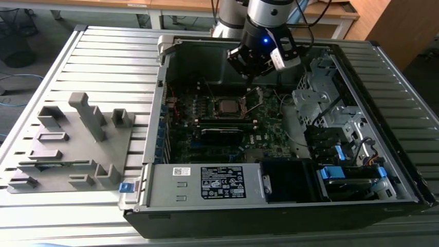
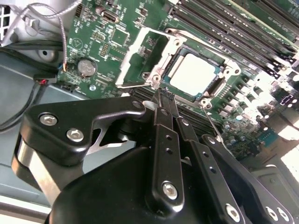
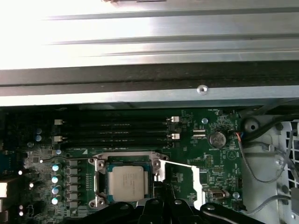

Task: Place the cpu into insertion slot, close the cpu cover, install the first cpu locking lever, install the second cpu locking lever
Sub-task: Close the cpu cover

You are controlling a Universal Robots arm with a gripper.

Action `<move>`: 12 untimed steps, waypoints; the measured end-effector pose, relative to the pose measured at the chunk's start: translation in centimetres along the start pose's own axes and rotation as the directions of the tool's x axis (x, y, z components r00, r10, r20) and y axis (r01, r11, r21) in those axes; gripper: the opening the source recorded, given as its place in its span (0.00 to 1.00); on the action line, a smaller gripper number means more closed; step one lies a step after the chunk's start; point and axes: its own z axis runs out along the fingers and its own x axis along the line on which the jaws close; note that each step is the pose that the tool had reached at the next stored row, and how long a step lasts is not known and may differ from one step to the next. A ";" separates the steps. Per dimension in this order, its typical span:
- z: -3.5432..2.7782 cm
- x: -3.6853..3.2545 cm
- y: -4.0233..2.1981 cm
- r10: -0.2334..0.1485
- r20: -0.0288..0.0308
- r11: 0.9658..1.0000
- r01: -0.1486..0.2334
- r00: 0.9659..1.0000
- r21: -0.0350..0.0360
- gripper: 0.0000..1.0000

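The cpu (image 2: 194,74) lies flat in the insertion slot (image 2: 227,71) on the green motherboard, silver top up; it also shows in the first wrist view (image 3: 127,182) and the exterior view (image 1: 225,107). The cpu cover (image 2: 140,56) is swung open beside the slot, its window over bare board; from the first wrist view the cpu cover (image 3: 196,184) shows edge-on. My gripper (image 2: 164,94) is shut with nothing seen between its fingers, tips right at the cover's hinged edge next to the slot. In the exterior view the gripper (image 1: 255,76) hangs just above the slot's far side. A thin wire lever (image 2: 216,127) sticks out unlatched.
Long black memory slots (image 3: 121,133) run beside the socket. The case wall (image 1: 205,56) rises behind it, a drive cage (image 1: 322,98) stands at the exterior view's right, and the power supply (image 1: 205,182) sits in front. A grey parts fixture (image 1: 69,144) lies outside the case.
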 end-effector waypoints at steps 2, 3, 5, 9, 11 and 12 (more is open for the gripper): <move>0.00 -0.07 0.01 0.000 0.000 1.000 0.000 1.000 0.000 0.11; 0.00 -0.07 0.01 0.000 0.000 1.000 0.000 1.000 0.000 0.11; 0.00 -0.08 0.00 0.000 0.000 1.000 0.000 1.000 0.000 0.11; 0.00 -0.08 0.00 0.000 0.000 1.000 0.000 1.000 0.000 0.11; 0.01 -0.08 0.01 0.000 0.001 1.000 0.000 1.000 0.000 0.11; 0.01 -0.08 0.00 0.000 0.002 1.000 0.000 1.000 0.000 0.11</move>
